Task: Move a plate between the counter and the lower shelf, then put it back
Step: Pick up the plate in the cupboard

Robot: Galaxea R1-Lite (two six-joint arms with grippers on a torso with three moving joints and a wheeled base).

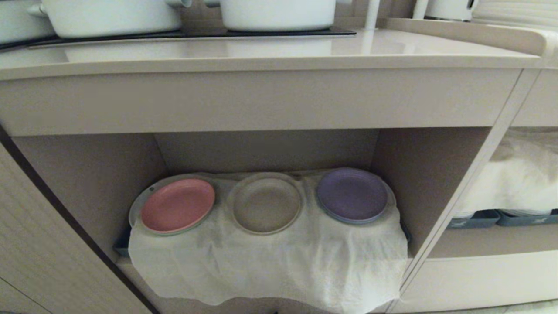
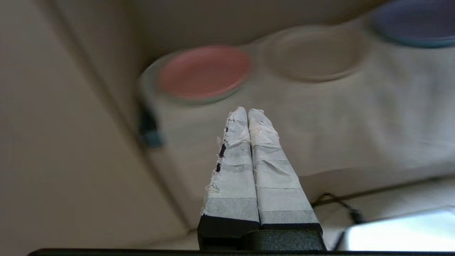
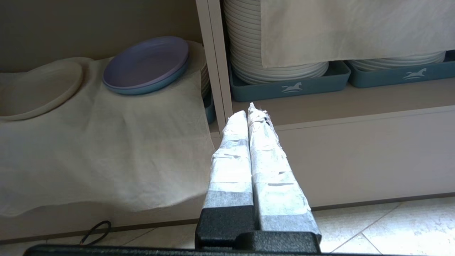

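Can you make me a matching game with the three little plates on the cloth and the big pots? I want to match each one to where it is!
Things:
1. pink plate
2. cream plate
3. purple plate
4. white pots

Places:
A. up on the counter
B. middle of the lower shelf, on the white cloth
C. right end of the cloth
D. left end of the cloth

Pairs: 1-D, 2-B, 3-C, 4-A
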